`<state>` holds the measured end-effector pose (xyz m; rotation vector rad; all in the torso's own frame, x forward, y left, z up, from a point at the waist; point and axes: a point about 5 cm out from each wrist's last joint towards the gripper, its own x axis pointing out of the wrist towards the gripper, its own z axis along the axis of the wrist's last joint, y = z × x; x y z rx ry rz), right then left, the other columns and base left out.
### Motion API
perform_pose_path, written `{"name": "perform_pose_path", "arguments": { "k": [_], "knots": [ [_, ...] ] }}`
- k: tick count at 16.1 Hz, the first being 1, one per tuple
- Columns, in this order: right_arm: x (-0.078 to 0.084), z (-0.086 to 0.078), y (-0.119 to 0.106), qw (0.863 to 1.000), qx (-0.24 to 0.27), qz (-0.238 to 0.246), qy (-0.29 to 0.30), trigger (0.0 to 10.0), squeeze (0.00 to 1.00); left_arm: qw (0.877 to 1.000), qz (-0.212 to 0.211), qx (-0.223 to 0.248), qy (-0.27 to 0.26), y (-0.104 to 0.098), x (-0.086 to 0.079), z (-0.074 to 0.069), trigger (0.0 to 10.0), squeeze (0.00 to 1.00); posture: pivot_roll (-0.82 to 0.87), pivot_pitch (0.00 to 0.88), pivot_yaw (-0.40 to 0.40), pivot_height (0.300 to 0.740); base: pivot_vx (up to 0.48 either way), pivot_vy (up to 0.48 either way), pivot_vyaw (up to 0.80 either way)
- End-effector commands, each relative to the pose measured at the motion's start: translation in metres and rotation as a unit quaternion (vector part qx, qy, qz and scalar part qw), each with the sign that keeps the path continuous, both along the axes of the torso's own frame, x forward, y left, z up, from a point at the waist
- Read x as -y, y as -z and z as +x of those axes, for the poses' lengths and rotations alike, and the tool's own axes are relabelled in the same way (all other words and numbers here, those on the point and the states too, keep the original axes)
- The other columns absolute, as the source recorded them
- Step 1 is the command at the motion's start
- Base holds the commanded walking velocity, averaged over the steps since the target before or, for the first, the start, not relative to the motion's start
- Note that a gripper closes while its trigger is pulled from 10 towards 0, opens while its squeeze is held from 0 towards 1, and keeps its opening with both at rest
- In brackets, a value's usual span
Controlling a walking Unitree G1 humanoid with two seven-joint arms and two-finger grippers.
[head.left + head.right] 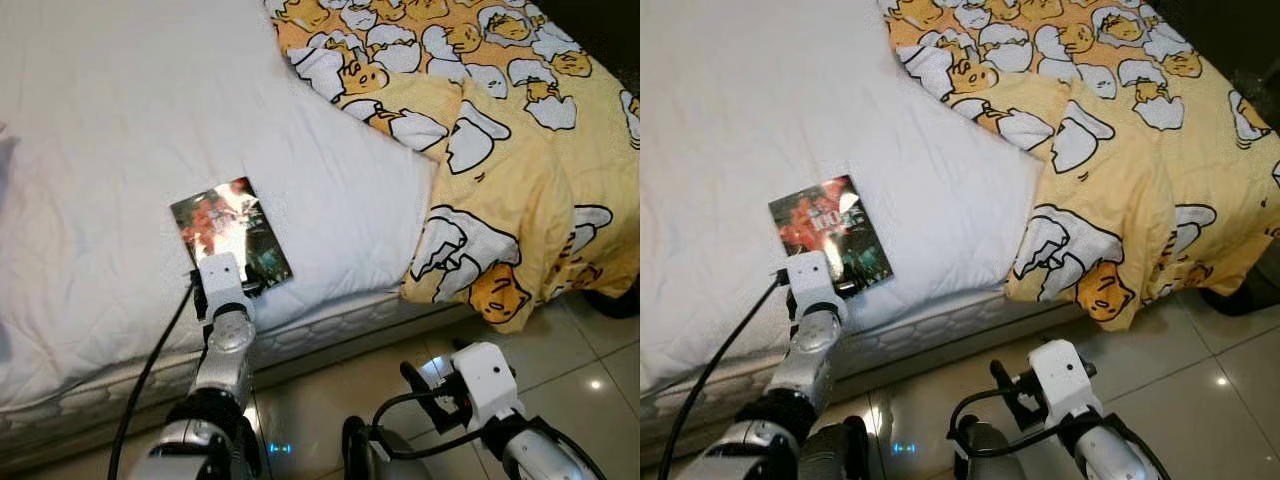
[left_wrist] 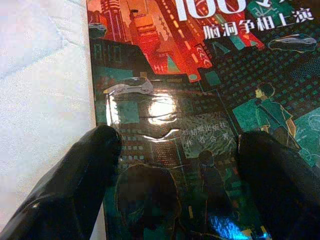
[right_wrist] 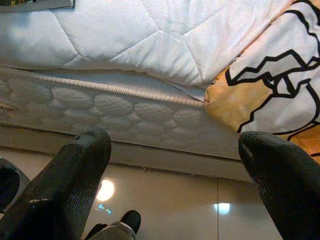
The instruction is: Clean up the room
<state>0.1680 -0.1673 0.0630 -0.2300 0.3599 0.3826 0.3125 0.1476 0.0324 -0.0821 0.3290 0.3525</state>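
A thin glossy book (image 1: 231,233) lies flat on the bed (image 1: 100,150), near its edge. The left gripper (image 2: 175,165) hovers over the cover, jaws open; it looks light, slippery, best pinched at its near edge.

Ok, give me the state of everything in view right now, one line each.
Glossy paperback book with red and teal cover: closed, flat on the white quilt.
Yellow cartoon-print blanket: rumpled, hanging over the bed edge.
Left gripper: open, fingers over the book's near edge.
Right gripper: open, empty, above the tiled floor.
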Motion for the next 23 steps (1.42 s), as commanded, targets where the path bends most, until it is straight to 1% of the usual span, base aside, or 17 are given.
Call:
{"name": "perform_pose_path", "arguments": {
  "k": [1,3,4,5,6,7,9,10,12,13,14,16,18,19,21,23],
  "knots": [
    [0.002,-0.003,-0.001,1.0,-0.002,-0.01,-0.001,10.0,0.0,0.998,-0.01,-0.059,-0.021,0.022,-0.009,-0.013,10.0,0.0,-0.24,0.232,-0.089,0.74,0.0,0.0,0.0],
    [0.002,-0.003,-0.001,1.0,-0.001,-0.01,-0.002,10.0,0.0,0.999,0.008,-0.046,-0.028,0.014,-0.016,-0.005,10.0,0.0,-0.23,0.237,-0.089,0.74,0.0,0.0,0.0],
    [0.002,-0.003,0.0,1.0,-0.002,-0.011,-0.002,10.0,0.0,0.998,-0.004,-0.048,-0.043,0.013,-0.021,-0.003,10.0,0.0,-0.23,0.239,-0.088,0.74,0.0,0.0,0.0],
    [0.001,-0.003,0.0,1.0,-0.003,-0.011,-0.002,10.0,0.0,0.997,-0.018,-0.055,-0.054,0.015,-0.023,-0.004,10.0,0.0,-0.23,0.239,-0.089,0.74,0.0,0.0,0.0],
    [0.001,-0.003,0.0,1.0,-0.003,-0.011,-0.003,10.0,0.0,0.994,-0.048,-0.067,-0.065,0.019,-0.023,-0.006,10.0,0.0,-0.23,0.239,-0.089,0.74,0.0,0.0,0.0],
    [0.001,-0.003,0.0,1.0,-0.004,-0.012,-0.002,10.0,0.0,0.984,-0.127,-0.098,-0.072,0.031,-0.018,-0.012,10.0,0.0,-0.24,0.239,-0.09,0.74,0.0,0.0,0.0],
    [0.002,-0.003,0.0,1.0,-0.003,-0.012,-0.002,10.0,0.0,0.978,-0.16,-0.111,-0.075,0.035,-0.016,-0.013,10.0,0.0,-0.24,0.24,-0.091,0.74,0.0,0.0,0.0],
    [0.002,-0.003,0.0,1.0,-0.003,-0.012,-0.001,10.0,0.0,0.978,-0.16,-0.11,-0.074,0.035,-0.017,-0.013,10.0,0.0,-0.24,0.24,-0.09,0.74,0.0,0.0,0.0],
    [0.002,-0.002,0.0,1.0,-0.002,-0.013,0.0,10.0,0.0,0.978,-0.17,-0.1,-0.073,0.03,-0.018,-0.008,10.0,0.0,-0.24,0.241,-0.09,0.74,0.0,0.0,0.0],
    [0.001,0.0,0.0,1.0,0.0,-0.012,-0.002,10.0,0.0,0.979,-0.166,-0.098,-0.069,0.028,-0.021,-0.006,2.6,0.0,-0.24,0.241,-0.09,0.74,0.0,0.0,0.0],
    [0.0,0.001,-0.001,1.0,0.001,-0.011,-0.003,10.0,0.0,0.979,-0.165,-0.096,-0.07,0.027,-0.022,-0.005,0.0,0.0,-0.24,0.242,-0.09,0.74,0.0,0.0,0.0],
    [0.0,0.002,-0.002,1.0,0.002,-0.011,-0.004,10.0,0.0,0.98,-0.16,-0.094,-0.068,0.026,-0.024,-0.004,0.0,0.0,-0.24,0.242,-0.09,0.74,0.0,0.0,0.0],
    [0.003,0.001,-0.001,1.0,0.0,-0.014,-0.003,10.0,0.0,0.984,-0.142,-0.085,-0.07,0.024,-0.028,-0.003,0.0,0.0,-0.24,0.247,-0.093,0.74,0.0,0.0,0.0],
    [0.003,0.001,-0.001,1.0,0.0,-0.014,-0.003,10.0,0.0,0.984,-0.143,-0.077,-0.072,0.021,-0.028,-0.001,0.0,0.0,-0.24,0.247,-0.093,0.74,0.0,0.0,0.0],
    [0.003,0.001,-0.001,1.0,0.0,-0.014,-0.003,10.0,0.0,0.985,-0.154,-0.041,-0.068,0.011,-0.028,0.008,0.0,0.0,-0.24,0.247,-0.093,0.74,0.0,0.0,0.0],
    [0.003,0.001,-0.001,1.0,-0.001,-0.014,-0.003,10.0,0.0,0.984,-0.164,-0.023,-0.067,0.004,-0.029,0.013,0.0,0.0,-0.24,0.247,-0.093,0.74,0.0,0.0,0.0]
  ]
}}
